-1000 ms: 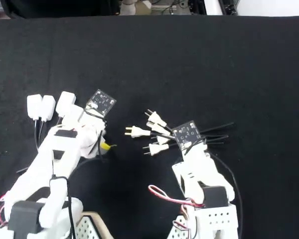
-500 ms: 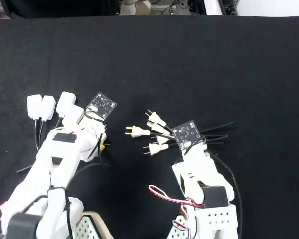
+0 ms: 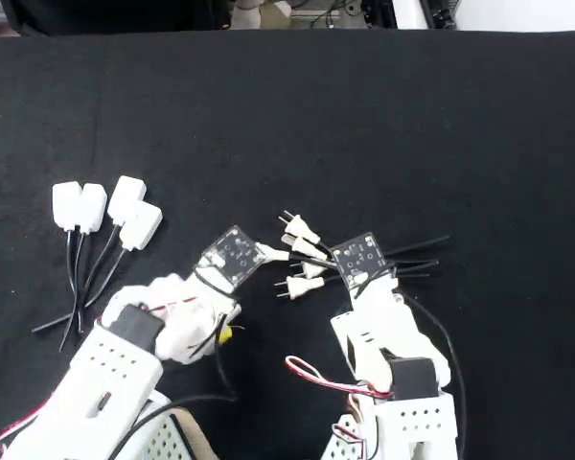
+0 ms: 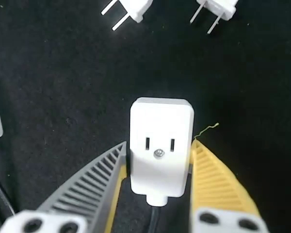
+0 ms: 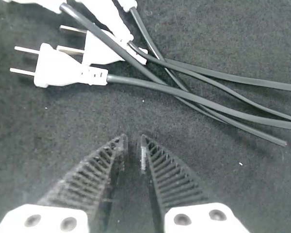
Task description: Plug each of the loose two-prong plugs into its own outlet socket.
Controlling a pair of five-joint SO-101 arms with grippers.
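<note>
Plainly, the main hazards lay where loose parts had to meet. At the far left of the table (image 3: pixel 364 115), four spare sockets (image 3: pixel 89 206) lay bunched with their thin black leads crossing, well apart from the plugs and unlikely to interfere. Next along, the left gripper (image 4: pixel 158 148) was clamped on a fifth socket (image 4: pixel 161 141), with a grey finger (image 4: pixel 94 179) and a yellow finger (image 4: pixel 218 179) against its sides. That socket was a rounded block of smooth, hard white plastic with two narrow slots and a small round centre. Its slick sides could have pivoted or slipped between the ribbed fingers under any push. Its slotted face was turned up toward the wrist camera, while the plugs (image 3: pixel 302 247) just beyond it near the table's middle lay flat. The thin, straight prongs would probably have missed the slots unless one part was tilted. Unheld, a plug would likely have skidded across the matte, faintly fuzzy black cloth. The plug bodies were tapered white mouldings, and their glossy black cords (image 5: pixel 208 104) overlapped, so dragging one might have pulled its neighbours along. Rightmost, the right gripper (image 5: pixel 132 143) hung just behind the plugs, its dark ribbed jaws drawn almost together on nothing.
</note>
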